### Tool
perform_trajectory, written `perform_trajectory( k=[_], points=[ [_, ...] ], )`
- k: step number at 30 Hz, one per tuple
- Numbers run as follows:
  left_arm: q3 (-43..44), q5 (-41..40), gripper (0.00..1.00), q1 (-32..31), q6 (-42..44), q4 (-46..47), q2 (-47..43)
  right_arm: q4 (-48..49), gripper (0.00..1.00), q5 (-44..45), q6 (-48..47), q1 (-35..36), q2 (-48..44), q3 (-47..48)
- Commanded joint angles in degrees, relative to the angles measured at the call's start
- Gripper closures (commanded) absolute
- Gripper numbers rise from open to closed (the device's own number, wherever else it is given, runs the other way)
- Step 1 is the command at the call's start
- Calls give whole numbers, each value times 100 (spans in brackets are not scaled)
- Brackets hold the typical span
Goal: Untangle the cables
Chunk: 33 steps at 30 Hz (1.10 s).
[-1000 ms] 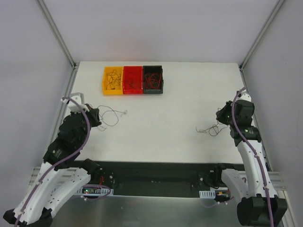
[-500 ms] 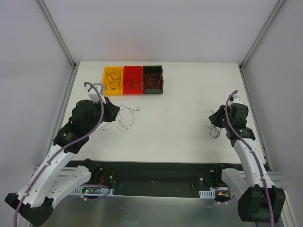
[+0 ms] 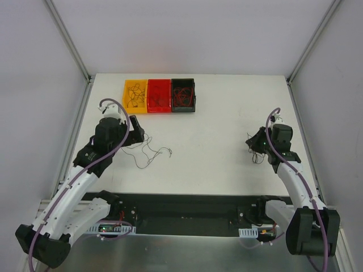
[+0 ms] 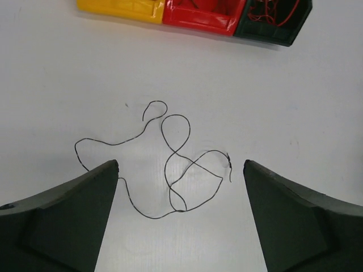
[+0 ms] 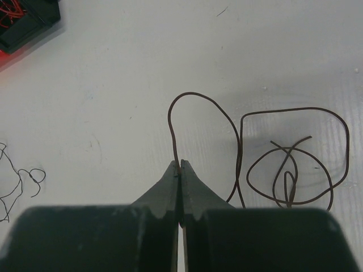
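The left arm rises from the near left corner of the bench, bends at the elbow and reaches forward, so that its wrist sits on the near side of the row of three bins, in front of the yellow bin. The left pincer points towards the bench's middle with its jaws spread wide and nothing between them; in the wrist view the two dark fingers frame a thin dark cable on the bench. This cable lies loose on the bench nearer than the bins, in front of the red bin; it runs in open loops that cross one another, clear of both fingers. The black bin ends the row, with red wires inside. Far to the right of the row and nearer than it, the right arm climbs along the bench's right edge and turns its wrist leftwards. The right pincer is closed, its tips pinching a brown cable partway along. This cable arches up from the tips, then drops into a flat coil beside the pincer, on the side away from the bins.
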Motion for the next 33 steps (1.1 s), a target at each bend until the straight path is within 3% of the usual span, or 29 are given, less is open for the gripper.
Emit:
perform_trajectory(
  k=[1,6,13,18,25,33],
  points=[
    [179,189,1,435,-58,-27,594,469,100,-256,124,9,33,-98],
    [417,2253,1,1710,-602,-503,2035,540,100,-344,142,9,59,-142],
    [-347,2836,1,1764,-1165,102,2213,514,100,-310,107,18,-90,-177],
    [-848,2433,1,1755,-1534,253,2091,514,100,-371,107,18,-99,-195],
    [-1551,1141,1,1755,-1860,410,992,514,100,-415,98,18,-90,-195],
    [-2008,2053,2,1746,-1438,2420,1615,514,99,-503,54,36,-125,-204]
  ],
)
